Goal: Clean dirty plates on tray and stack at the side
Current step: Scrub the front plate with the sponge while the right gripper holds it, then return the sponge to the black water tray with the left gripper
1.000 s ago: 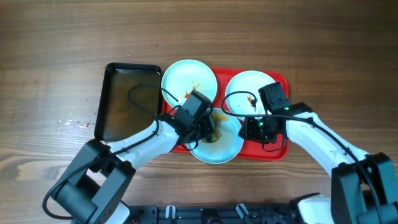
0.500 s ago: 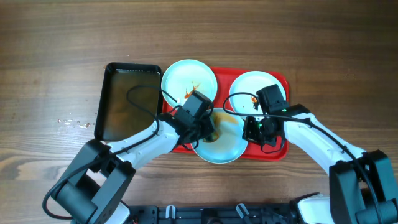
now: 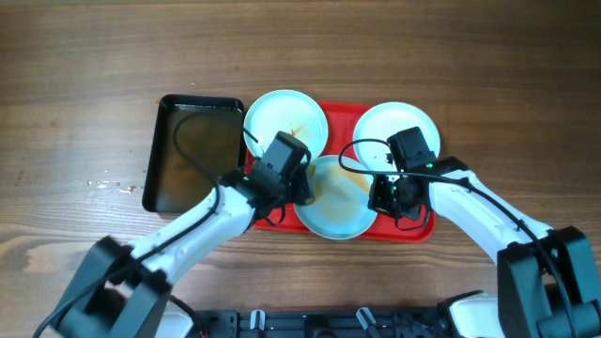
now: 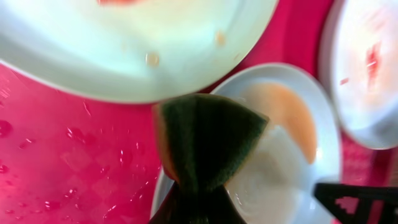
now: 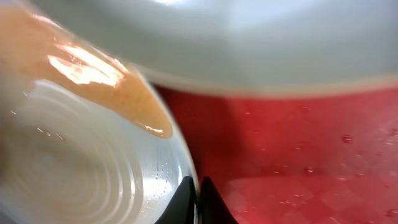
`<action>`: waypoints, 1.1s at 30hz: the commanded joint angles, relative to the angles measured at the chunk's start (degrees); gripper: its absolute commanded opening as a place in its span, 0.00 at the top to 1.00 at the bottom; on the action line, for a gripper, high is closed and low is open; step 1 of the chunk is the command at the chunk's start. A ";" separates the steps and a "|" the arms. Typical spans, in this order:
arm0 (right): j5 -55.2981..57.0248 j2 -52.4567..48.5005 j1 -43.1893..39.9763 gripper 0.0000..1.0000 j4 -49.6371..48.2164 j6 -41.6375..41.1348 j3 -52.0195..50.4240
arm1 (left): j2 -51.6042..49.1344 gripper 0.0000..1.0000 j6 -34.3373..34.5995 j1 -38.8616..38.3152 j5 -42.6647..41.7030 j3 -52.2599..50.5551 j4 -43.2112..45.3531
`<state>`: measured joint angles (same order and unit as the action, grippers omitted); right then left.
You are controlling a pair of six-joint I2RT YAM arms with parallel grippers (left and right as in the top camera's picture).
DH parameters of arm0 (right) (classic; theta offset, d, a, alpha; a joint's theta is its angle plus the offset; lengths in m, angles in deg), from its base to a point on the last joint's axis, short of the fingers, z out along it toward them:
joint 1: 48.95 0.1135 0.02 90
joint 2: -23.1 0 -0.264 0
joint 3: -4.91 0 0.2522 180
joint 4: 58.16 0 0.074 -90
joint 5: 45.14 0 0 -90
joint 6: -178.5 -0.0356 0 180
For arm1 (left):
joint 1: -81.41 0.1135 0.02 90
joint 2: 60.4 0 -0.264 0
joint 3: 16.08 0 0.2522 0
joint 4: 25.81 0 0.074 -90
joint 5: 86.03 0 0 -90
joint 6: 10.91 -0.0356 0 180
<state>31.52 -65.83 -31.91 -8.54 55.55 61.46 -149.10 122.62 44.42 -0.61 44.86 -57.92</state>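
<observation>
Three pale plates lie on the red tray [image 3: 424, 225]: one at the back left [image 3: 285, 117], one at the back right [image 3: 398, 122] and one in front between them [image 3: 335, 199]. The front plate carries an orange wet film [image 5: 118, 87]. My left gripper [image 3: 297, 188] is shut on a dark green sponge [image 4: 208, 137], which hangs over that plate's left rim. My right gripper [image 5: 198, 188] is shut on the front plate's right rim [image 5: 180, 155], with one finger inside the plate and one outside.
A black rectangular tray [image 3: 161, 150] with brownish water stands left of the red tray. Water drops lie on the red tray's surface [image 4: 62, 162]. Bare wooden table [image 3: 84, 94] surrounds everything.
The right gripper has closed on the front plate's rim and the plate has shifted toward the back. The left gripper with the sponge has slid from the plate's middle to its left edge.
</observation>
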 commanded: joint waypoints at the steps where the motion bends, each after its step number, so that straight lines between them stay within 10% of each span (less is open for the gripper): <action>1: 5.66 -0.87 -0.39 0.95 0.92 0.02 -1.01 | 4.22 0.96 -1.27 0.81 0.17 -0.22 2.16; 8: 3.06 -0.87 -0.39 0.89 0.66 -0.02 -1.01 | 1.79 0.96 -1.14 -2.25 -2.82 -0.24 3.76; 11: 1.49 -0.87 -0.39 0.43 -0.28 -0.07 -1.01 | 2.32 0.96 -4.63 -0.59 1.11 -0.22 3.78; 12: 1.51 -0.87 -0.39 0.43 -0.59 -0.07 -1.01 | 2.91 0.96 -7.43 0.44 1.27 -0.22 3.56; 19: 1.55 -0.87 -0.37 0.87 -4.28 0.00 -1.09 | 9.66 0.96 -17.40 12.48 11.41 -0.22 -5.16; 33: 1.51 -0.87 -0.37 0.90 -4.98 -0.02 -1.09 | -4.50 0.96 -39.56 29.70 6.71 -0.24 -4.85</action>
<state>32.94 -65.85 -32.24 -13.24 55.35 60.78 -150.00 90.86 73.86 11.50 44.77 -63.39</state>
